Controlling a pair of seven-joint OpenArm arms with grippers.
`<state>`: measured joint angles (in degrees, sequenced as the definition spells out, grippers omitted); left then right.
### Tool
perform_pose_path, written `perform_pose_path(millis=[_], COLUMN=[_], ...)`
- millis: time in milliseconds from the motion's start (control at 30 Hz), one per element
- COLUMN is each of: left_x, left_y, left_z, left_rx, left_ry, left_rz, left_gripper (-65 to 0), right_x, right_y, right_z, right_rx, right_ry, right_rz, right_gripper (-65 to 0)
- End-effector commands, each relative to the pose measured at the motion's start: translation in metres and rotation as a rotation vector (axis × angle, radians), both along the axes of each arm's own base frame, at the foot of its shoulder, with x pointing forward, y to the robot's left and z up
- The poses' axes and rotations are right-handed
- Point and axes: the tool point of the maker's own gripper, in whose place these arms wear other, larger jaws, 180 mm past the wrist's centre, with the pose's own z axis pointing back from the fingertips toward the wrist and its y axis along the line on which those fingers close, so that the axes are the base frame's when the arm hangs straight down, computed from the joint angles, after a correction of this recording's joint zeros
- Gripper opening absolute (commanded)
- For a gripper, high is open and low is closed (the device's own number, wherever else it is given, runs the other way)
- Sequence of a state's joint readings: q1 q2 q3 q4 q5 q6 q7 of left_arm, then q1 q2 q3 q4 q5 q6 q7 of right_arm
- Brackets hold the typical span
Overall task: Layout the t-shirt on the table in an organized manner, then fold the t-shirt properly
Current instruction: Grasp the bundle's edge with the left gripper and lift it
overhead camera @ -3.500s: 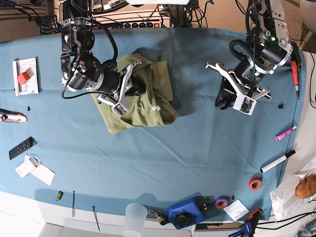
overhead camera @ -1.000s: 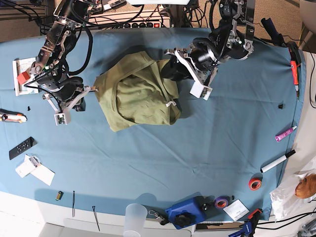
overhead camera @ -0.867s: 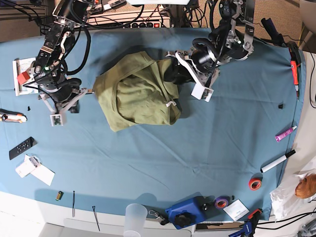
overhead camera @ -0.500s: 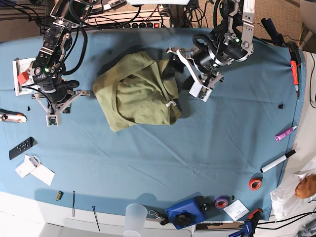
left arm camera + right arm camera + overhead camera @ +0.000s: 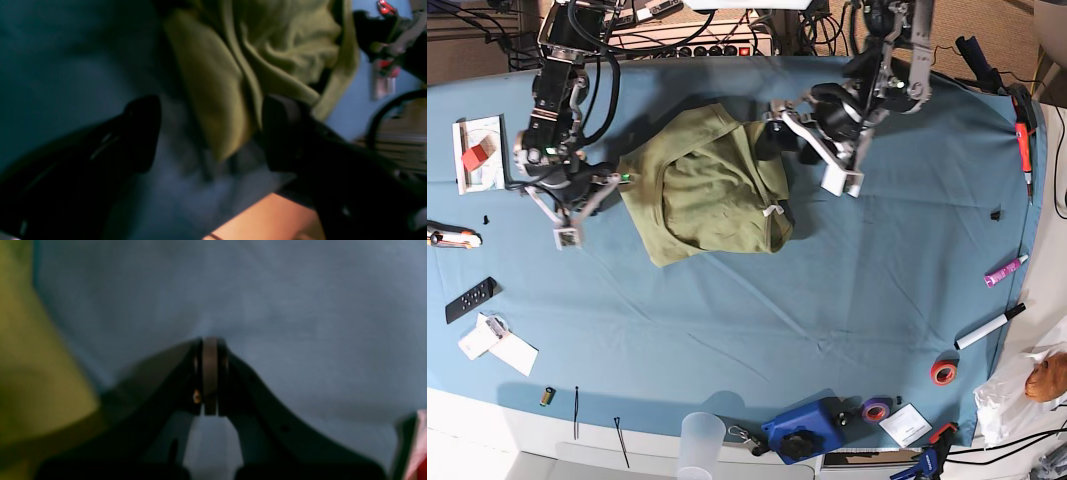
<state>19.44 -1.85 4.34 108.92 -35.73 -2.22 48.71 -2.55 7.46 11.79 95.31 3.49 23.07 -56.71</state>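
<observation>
Olive shirt [image 5: 712, 190] lay bunched in a heap on the blue table [image 5: 757, 320], toward its far middle. Left gripper [image 5: 210, 133] stood with jaws spread wide at the shirt's edge, a fold of fabric lying between them, ungripped. Right gripper [image 5: 209, 373] was pressed fully together, holding nothing, over bare cloth just beside the shirt's other side, near a small red block [image 5: 473, 157].
</observation>
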Motion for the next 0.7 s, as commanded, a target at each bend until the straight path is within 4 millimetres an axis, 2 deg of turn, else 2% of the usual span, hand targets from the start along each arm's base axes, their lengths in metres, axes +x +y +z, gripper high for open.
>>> perform_pose_path(millis=[0, 167, 300, 367, 467, 667], left_x=[0.003, 0.009, 0.021, 0.024, 0.026, 0.029], left_y=[-0.006, -0.013, -0.020, -0.025, -0.028, -0.034], left_z=[0.006, -0.003, 0.008, 0.013, 0.009, -0.001], left_rx=[-0.043, -0.081, -0.107, -0.129, -0.131, -0.161], left_ry=[-0.012, 0.025, -0.007, -0.011, -0.001, 0.043], left_rz=[0.002, 0.002, 0.006, 0.005, 0.007, 0.004], left_gripper=[-21.3, -21.3, -21.3, -21.3, -22.0, -28.5], right_x=[0.007, 0.007, 0.007, 0.006, 0.005, 0.004], right_y=[0.013, 0.046, 0.064, 0.071, 0.080, 0.088], right_z=[0.006, 0.000, -0.004, -0.005, -0.006, -0.007], right_rx=[0.019, 0.023, 0.025, 0.026, 0.026, 0.036], right_ry=[-0.023, 0.004, 0.015, 0.019, 0.025, 0.028], right_rz=[0.041, 0.142, 0.198, 0.220, 0.245, 0.262], right_gripper=[-65.0, -65.0, -65.0, -65.0, -65.0, -65.0])
